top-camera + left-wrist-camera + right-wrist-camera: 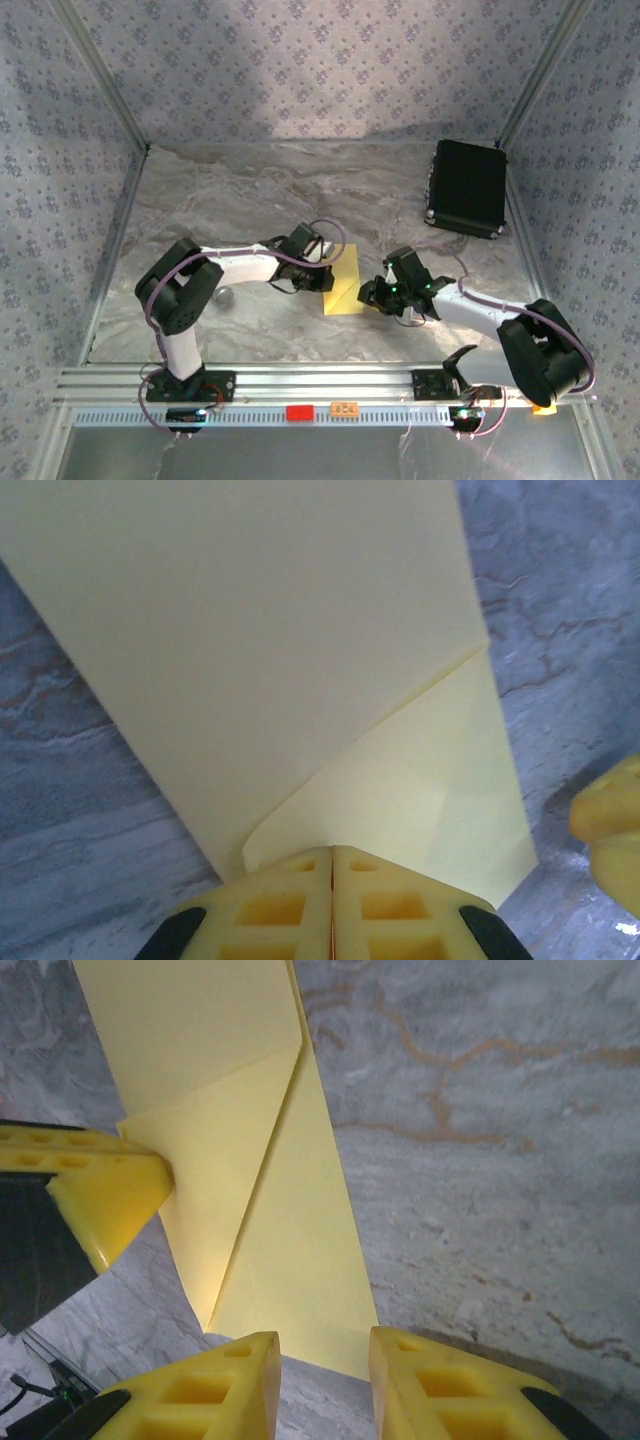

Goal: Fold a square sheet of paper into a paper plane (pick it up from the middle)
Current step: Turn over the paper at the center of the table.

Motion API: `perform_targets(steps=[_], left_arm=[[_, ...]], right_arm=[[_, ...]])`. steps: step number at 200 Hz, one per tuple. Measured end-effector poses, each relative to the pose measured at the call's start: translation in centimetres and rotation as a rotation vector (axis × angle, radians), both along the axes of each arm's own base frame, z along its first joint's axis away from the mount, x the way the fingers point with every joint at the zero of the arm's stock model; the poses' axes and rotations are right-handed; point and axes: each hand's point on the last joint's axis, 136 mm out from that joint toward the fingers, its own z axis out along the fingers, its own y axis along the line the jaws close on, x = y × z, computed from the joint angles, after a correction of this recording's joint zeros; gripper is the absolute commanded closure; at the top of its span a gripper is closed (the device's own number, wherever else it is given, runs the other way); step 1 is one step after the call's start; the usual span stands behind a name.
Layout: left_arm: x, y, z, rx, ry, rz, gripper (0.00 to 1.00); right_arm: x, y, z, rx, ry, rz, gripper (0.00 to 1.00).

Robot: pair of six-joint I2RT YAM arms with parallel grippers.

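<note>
The yellow square sheet of paper point(346, 284) lies folded on the marble table between my two grippers. It is a long rectangular shape with a diagonal flap point(225, 1175) across it. My left gripper point(322, 279) is at its left edge, jaws shut point(332, 850) on the edge of the flap, which curls up from the layer below point(440, 780). My right gripper point(372, 297) is at the paper's near narrow end point(300, 1290). It stands open point(322, 1345), with the paper's end reaching in between its fingertips. The left fingers point(95, 1185) touch the flap's corner.
A black rectangular case point(467, 187) lies at the back right of the table. Patterned walls close in the sides and back. A metal rail point(330, 385) with a red tag point(298, 411) runs along the near edge.
</note>
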Motion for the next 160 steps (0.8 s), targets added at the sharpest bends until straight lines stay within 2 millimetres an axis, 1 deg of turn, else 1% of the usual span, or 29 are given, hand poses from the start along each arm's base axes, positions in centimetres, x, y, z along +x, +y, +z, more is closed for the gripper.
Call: perform_targets(steps=[24,74,160], left_arm=[[0.0,0.0,-0.1,0.002,0.002,0.0,0.94],[0.0,0.0,-0.1,0.002,0.002,0.0,0.94],[-0.1,0.0,-0.1,0.001,0.001,-0.002,0.94]], right_arm=[[-0.4,0.4,0.0,-0.004,0.008,0.016,0.65],[-0.3,1.1,0.1,-0.005,0.016,0.03,0.64],[-0.4,1.3,-0.9,-0.019,0.042,0.03,0.63]])
